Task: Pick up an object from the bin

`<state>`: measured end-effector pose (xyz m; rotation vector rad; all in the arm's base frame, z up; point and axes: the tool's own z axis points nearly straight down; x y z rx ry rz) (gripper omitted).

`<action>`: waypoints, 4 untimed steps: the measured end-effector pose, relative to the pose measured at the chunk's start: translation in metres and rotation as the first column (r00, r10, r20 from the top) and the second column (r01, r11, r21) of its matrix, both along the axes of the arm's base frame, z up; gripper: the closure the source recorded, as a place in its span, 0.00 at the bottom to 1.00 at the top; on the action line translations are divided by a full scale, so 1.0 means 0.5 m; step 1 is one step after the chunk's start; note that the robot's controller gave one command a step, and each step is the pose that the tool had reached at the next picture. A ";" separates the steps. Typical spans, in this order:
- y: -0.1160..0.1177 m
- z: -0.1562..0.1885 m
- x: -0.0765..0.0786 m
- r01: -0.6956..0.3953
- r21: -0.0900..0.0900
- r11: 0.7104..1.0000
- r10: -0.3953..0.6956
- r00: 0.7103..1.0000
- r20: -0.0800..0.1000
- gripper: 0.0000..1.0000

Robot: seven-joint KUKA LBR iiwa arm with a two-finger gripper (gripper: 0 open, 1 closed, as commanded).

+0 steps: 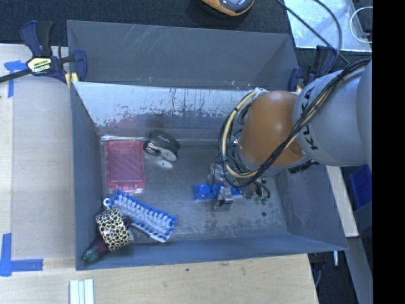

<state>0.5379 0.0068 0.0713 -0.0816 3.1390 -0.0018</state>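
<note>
The gripper (223, 194) sits low over the floor of the grey metal bin (190, 103), right of centre, touching or just beside a small blue plastic block-like piece (204, 192). The step in hand looks like the grasp itself, and it would go best with the blue piece centred under the tool, the closing finished before any lift, and the lift kept straight up. The orange wrist cover (269, 128) and the cables (229, 128) hide the tool's end, so I cannot tell how far it is open or whether it has hold of the blue piece
</note>
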 end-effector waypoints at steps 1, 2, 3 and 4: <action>0.000 0.000 0.000 0.000 0.000 1.000 0.000 1.000 0.000 1.00; 0.000 0.006 -0.002 0.000 0.000 1.000 0.000 1.000 0.000 1.00; 0.000 0.036 -0.004 0.001 0.000 1.000 -0.001 1.000 -0.005 1.00; 0.000 0.065 -0.002 0.001 0.000 1.000 -0.001 1.000 -0.001 1.00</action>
